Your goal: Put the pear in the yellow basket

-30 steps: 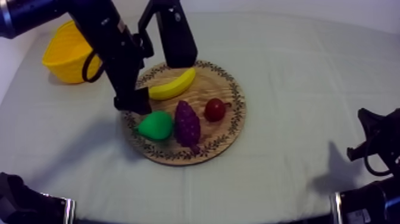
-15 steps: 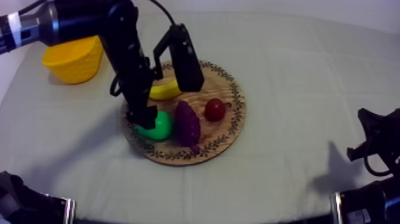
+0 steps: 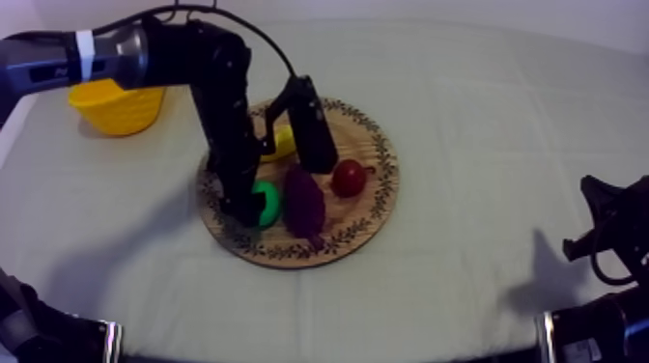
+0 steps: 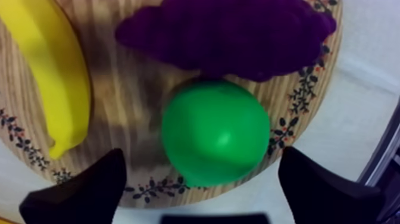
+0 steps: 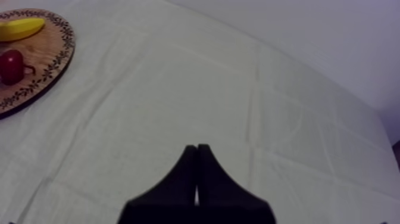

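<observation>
Grey-white cloth covers the tabletop (image 3: 483, 116), and a round wooden board (image 3: 375, 208) with a patterned rim lies a little left of its middle. On the board are a green pear (image 3: 268, 203), a bunch of purple grapes (image 3: 304, 203), a small red fruit (image 3: 348, 178) and a banana (image 3: 283, 143). The pear sits near the board's left rim, close against the grapes. The red fruit is on the other side of the grapes, and the banana lies farther back, partly hidden behind the left arm.

From the upper left, the left arm reaches down over the board, with its pincer (image 4: 202, 159) low around the pear. From the left wrist camera its two black fingers (image 4: 89, 187) stand wide apart, one on each side of the pear, with a sliver of board visible between each finger and the fruit. The pear rests on the wood, not gripped.

A yellow basket (image 3: 116, 108) stands at the far left of the tabletop, apart from the board and partly behind the left arm.

At the lower right edge of the tabletop, the right pincer (image 5: 196, 156) is pressed together into a narrow wedge, holding nothing, over bare cloth well apart from the board.
</observation>
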{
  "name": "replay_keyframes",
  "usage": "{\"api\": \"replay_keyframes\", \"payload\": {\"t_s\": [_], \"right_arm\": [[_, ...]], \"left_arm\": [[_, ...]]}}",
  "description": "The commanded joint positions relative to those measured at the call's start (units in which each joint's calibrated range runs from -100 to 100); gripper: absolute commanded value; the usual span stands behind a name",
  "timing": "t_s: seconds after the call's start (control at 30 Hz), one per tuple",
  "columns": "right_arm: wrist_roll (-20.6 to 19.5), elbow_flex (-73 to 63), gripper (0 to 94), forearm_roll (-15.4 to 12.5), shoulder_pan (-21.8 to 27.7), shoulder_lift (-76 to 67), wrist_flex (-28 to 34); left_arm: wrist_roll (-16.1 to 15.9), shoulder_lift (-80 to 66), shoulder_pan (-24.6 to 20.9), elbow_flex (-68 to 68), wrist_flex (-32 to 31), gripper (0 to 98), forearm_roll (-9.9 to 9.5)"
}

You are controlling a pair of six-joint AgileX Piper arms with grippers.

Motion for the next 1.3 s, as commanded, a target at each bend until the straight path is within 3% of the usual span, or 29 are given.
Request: {"api": "replay_keyframes", "payload": {"t_s": [0.0, 0.4, 0.97, 1.27], "right_arm": [[0.0, 0.0, 0.4, 0.0, 0.0, 0.0, 0.0], [0.0, 0.0, 0.4, 0.0, -0.1, 0.0, 0.0], [0.0, 0.0, 0.4, 0.0, -0.1, 0.0, 0.0], [0.0, 0.0, 0.4, 0.0, -0.1, 0.0, 0.0]], "left_arm": [[-0.2, 0.9, 0.0, -0.1, -0.2, 97.0, 0.27], [-0.2, 4.7, 0.1, -1.2, -0.9, 94.7, 1.05], [4.5, 6.2, -0.2, -1.3, -3.5, 57.4, 0.79], [5.3, 5.8, -0.1, -1.1, -3.9, 51.4, 0.73]]}}
